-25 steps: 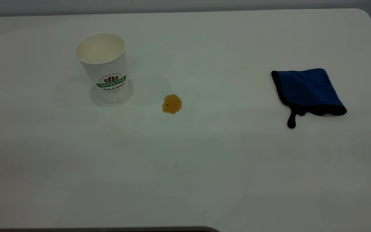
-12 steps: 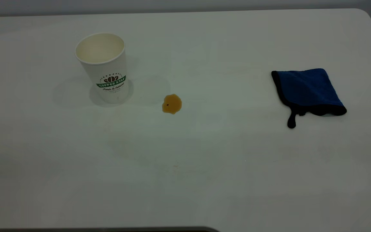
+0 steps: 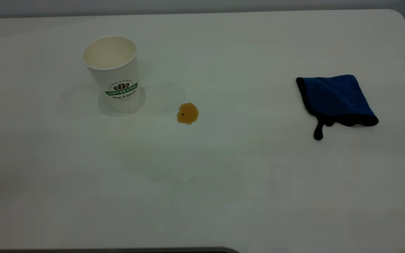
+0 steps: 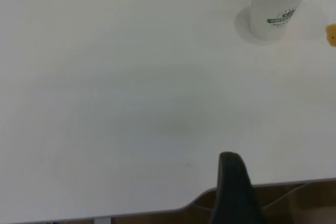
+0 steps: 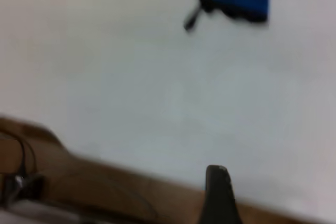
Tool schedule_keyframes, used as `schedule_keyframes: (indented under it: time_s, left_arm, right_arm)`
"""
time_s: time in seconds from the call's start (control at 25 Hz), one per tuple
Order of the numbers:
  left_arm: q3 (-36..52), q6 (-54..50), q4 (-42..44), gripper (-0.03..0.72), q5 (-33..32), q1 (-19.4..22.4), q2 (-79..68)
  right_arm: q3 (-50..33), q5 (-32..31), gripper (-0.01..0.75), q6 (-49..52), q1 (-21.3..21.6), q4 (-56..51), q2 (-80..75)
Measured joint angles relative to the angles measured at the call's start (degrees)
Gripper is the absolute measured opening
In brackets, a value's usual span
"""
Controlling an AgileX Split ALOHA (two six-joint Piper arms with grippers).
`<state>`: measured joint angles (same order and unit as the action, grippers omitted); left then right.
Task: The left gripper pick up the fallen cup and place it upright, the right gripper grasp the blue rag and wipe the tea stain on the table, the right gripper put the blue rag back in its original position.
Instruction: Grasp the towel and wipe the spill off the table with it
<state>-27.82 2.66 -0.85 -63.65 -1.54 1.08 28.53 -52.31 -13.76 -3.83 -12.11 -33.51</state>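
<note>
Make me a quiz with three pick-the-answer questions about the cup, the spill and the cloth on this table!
1. Where is the tea stain?
A. between the cup and the blue rag
B. inside the cup
C. under the rag

2. What colour is the rag?
A. red with white edging
B. dark blue with black edging
C. yellow all over

3. How is the cup standing?
A. lying on its side
B. upside down
C. upright, mouth up

Answers:
1. A, the amber blot lies on the bare table, close to the cup and far from the rag.
2. B, the cloth is dark blue with a black border and loop.
3. C, its open rim faces up and the logo reads level.
</note>
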Motion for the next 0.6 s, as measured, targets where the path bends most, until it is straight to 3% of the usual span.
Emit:
schedule_keyframes:
  time_s: [0.32, 0.6]
  left_arm:
    - [0.0, 0.0, 0.0, 0.523, 0.0, 0.0, 0.0]
    - [0.0, 0.0, 0.0, 0.523, -0.1, 0.0, 0.0]
  right_arm:
    - [3.0, 24.4, 0.601, -16.9, 0.0, -12.1, -31.5]
    - [15.1, 35.5, 0.593, -34.3, -4.8, -25.1, -60.9]
